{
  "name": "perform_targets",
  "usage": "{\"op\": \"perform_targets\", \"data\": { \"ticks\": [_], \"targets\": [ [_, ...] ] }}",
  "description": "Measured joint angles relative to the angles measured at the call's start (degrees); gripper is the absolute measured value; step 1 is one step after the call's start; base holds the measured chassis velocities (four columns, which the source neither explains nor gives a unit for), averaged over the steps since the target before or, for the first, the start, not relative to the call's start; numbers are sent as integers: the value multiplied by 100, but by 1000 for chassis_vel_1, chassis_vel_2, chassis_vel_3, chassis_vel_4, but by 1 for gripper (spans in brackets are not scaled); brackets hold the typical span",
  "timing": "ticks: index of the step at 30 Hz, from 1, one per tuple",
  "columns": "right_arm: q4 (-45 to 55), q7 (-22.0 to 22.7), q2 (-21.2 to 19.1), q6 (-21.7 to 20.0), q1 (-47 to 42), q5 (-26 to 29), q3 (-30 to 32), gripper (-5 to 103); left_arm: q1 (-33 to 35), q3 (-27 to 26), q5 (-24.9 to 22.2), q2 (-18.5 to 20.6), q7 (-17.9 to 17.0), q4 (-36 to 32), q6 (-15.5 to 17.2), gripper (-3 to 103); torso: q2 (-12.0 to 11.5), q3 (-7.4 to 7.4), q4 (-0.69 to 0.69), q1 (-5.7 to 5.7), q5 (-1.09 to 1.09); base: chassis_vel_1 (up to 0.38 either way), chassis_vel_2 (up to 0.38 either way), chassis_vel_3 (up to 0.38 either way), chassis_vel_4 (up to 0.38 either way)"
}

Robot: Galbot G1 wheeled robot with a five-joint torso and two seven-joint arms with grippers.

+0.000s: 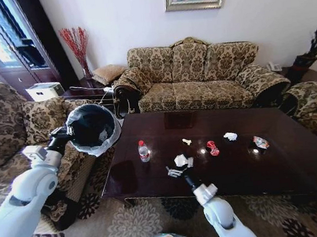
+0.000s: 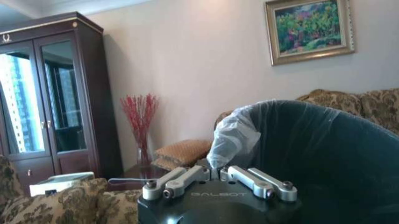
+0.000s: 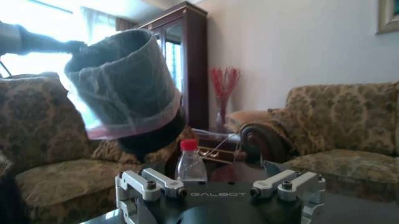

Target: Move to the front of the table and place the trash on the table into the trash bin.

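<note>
While the left gripper (image 1: 60, 139) clamps the round, clear-bagged trash bin (image 1: 93, 128) by its rim, tilted, the right gripper (image 1: 175, 172) spreads its fingers. Just beyond them, a crumpled white paper wad (image 1: 181, 160) lies on the glossy dark table (image 1: 263, 167).

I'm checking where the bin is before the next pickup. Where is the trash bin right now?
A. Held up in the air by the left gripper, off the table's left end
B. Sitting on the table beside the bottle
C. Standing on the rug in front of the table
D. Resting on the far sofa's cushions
A: in the head view the left gripper clamps the rim of the trash bin, raised and tilted beside the table.
</note>
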Motion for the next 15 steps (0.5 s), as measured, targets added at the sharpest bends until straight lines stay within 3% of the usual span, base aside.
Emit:
{"op": "perform_targets", "data": {
  "ticks": [3,8,15],
  "targets": [
    [-395,136,-174,-185,849,139,-643,100,16,-36,11,-55,-10,-18,17,2,1,-1,2,-3,-1,0,0,0,0],
    [-980,334,4,-350,1678,415,-1492,100,-4,-65,11,-58,-25,-18,27,2,0,-1,5,-3,-2,0,0,0,0],
    [-1483,556,357,-351,2158,245,-1722,100,-75,-52,-21,-21,-28,5,28,2,0,-2,1,-3,-1,0,0,0,0]
  ]
}}
